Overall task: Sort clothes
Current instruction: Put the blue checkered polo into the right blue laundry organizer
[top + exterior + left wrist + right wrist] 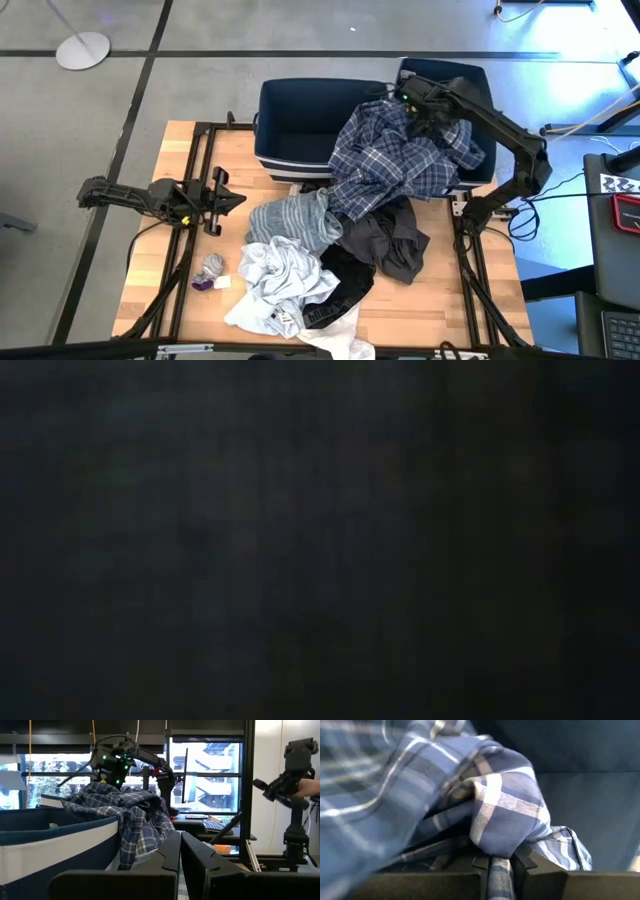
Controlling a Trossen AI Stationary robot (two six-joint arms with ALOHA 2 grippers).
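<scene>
The blue-white plaid shirt (390, 160) hangs from my right gripper (415, 100), which is shut on it above the two navy bins. It drapes over the bins' near walls, and its lower end lies on the pile of clothes. That pile holds a grey striped top (295, 220), a dark grey piece (385, 240), white pieces (280, 280) and a black item (340, 285). My left gripper (235, 198) rests shut at the table's left, touching nothing. The low view is dark. My right gripper pinches a bunched fold of the plaid shirt (502, 847) between its two fingers, with several layers gathered there. The fingers come from above, slanting down. The shirt hangs slack below them (130, 815), spread over the bins' walls, its lower end on the pile.
The left navy bin (300, 120) and the right navy bin (470, 80) stand side by side at the table's far edge. A small grey and purple item (210, 270) lies near the left front. Bare wood shows at the table's left (160, 290).
</scene>
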